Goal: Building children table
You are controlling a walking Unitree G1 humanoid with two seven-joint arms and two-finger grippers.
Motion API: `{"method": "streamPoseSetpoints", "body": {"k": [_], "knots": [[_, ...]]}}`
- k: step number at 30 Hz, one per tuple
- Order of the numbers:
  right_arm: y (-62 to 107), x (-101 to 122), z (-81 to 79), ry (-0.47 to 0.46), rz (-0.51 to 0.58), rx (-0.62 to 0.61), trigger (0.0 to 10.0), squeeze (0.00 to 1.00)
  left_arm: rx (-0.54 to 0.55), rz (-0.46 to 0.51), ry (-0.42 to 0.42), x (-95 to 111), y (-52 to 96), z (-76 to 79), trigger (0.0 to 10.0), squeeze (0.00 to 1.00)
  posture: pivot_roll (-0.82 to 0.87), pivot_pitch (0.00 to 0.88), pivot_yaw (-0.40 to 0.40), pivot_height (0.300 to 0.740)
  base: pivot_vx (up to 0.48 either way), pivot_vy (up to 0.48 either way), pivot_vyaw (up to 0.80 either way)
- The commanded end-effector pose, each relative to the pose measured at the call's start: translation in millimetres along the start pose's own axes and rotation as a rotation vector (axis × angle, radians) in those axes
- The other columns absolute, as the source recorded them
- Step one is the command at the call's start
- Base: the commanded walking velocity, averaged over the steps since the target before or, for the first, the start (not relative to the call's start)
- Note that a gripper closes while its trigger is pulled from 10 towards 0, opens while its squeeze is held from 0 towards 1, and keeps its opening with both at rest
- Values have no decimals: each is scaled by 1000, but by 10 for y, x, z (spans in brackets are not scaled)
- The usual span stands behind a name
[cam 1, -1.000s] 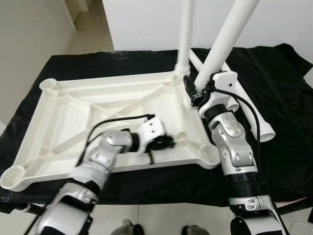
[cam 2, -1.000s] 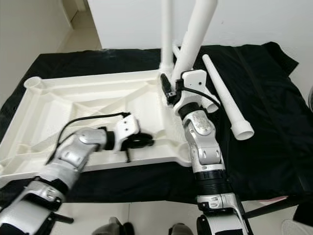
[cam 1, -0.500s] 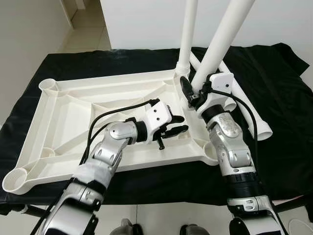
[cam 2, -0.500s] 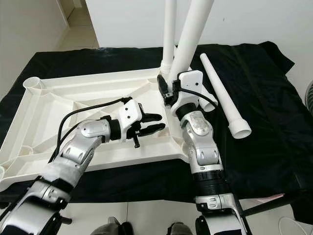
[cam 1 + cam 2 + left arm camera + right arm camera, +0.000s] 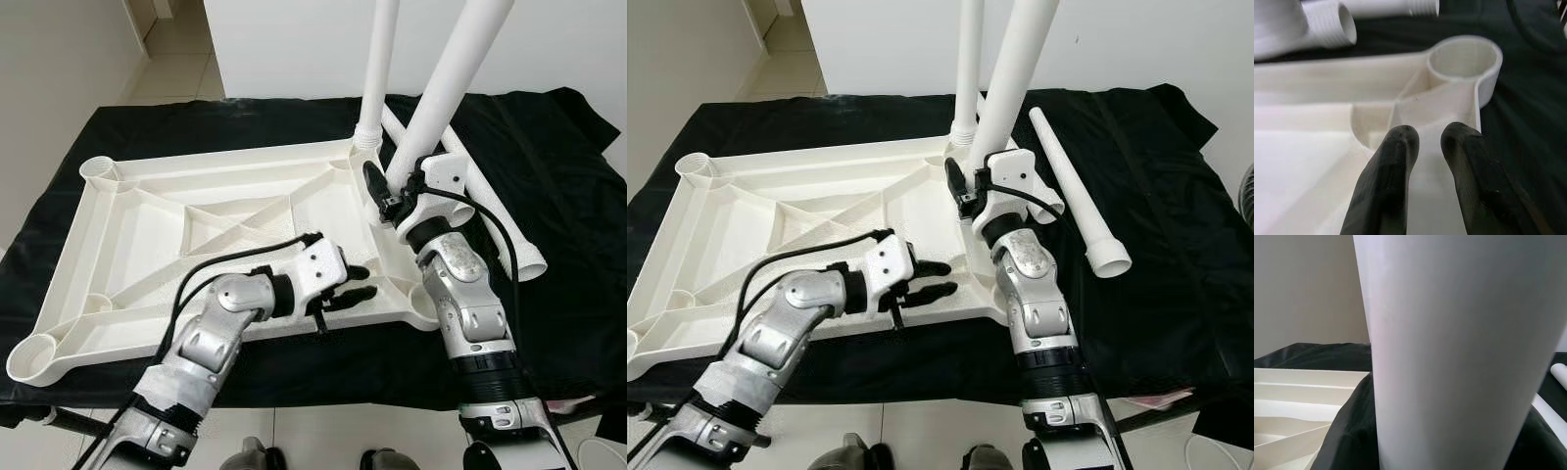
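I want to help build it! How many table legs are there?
4. One upright leg stands in the tabletop's far corner, the right end effector holds a tilted leg, and two lie on the cloth: a long leg and a half-hidden leg.

Even bright indoor light, head views sharp; white ribbed plastic tabletop (image 5: 196, 211) slightly overexposed; wrist views soft, near white tube (image 5: 1459, 352) blurred.

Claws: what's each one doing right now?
Left claw: open, empty, over the tabletop.
Right claw: shut on a leg.
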State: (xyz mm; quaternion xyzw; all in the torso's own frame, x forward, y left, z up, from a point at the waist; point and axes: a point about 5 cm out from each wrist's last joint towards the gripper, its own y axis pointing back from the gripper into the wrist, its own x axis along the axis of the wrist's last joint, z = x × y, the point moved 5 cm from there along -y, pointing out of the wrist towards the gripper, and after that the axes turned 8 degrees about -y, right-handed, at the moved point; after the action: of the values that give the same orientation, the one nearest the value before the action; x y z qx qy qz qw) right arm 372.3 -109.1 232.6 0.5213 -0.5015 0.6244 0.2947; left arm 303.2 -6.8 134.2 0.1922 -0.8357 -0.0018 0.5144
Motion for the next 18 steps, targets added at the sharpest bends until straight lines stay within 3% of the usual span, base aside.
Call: {"method": "streamPoseSetpoints", "body": {"k": [1,3,6,10,18], "knots": [[-7,92,-32,-6,31,14,10000,0,153,-110,-15,-184,-30,-164,10000,0,-130,86,71,740,0,0,0],[-10,107,-30,-6,34,14,10000,0,166,-132,-18,-218,-35,-192,10000,0,-133,93,70,740,0,0,0],[-6,134,-15,-7,40,9,10000,0,255,-218,-19,-358,-42,-374,10000,0,-139,103,68,740,0,0,0],[-3,147,-9,-9,43,4,10000,0,312,-252,-1,-418,-35,-492,10000,0,-143,109,68,740,0,0,0],[3,149,-5,-15,38,-2,10000,0,487,-363,-39,-535,120,-942,10000,0,-146,115,69,740,0,0,0]]}}
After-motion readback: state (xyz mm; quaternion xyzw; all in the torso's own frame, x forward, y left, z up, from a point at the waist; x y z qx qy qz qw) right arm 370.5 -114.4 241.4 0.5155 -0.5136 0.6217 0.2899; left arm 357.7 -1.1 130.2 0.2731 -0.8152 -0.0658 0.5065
